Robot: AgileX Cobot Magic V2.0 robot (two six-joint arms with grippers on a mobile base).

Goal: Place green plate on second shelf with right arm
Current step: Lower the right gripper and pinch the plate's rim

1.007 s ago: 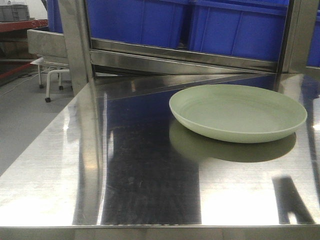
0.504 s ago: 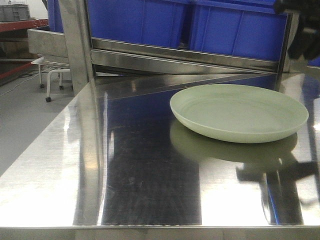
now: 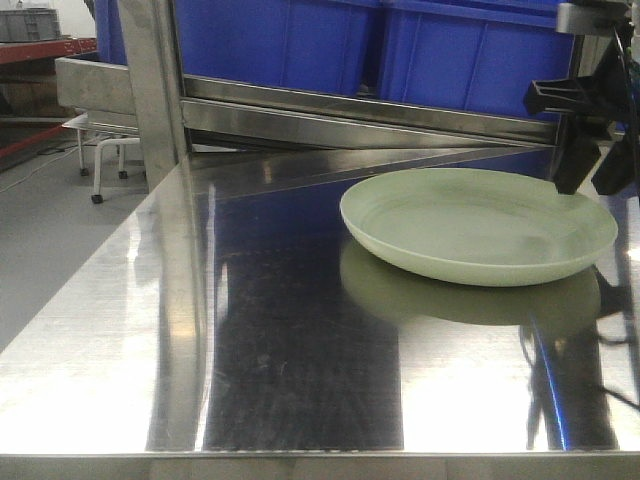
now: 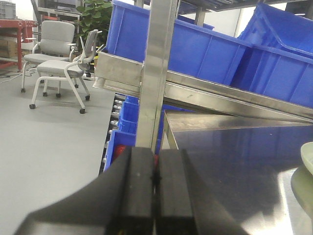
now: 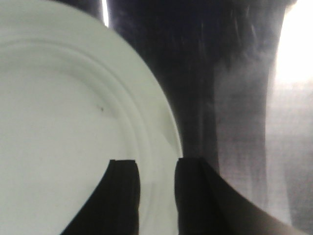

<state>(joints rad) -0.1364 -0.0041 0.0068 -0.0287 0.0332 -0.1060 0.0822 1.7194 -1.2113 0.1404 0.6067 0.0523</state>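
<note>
The left gripper [image 4: 155, 193] sat with its jaws pressed together. The green plate [image 3: 478, 225] lay on the steel counter [image 3: 280, 360], right of centre. The right gripper [image 5: 155, 165] hung spread apart, straddling the plate's rim.

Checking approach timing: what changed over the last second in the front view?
The right gripper entered from the upper right and came down to the right rim of the green plate. Its wrist view shows the jaws open astride the rim, not yet gripping. The plate, steel surface and blue bins stayed put.
</note>
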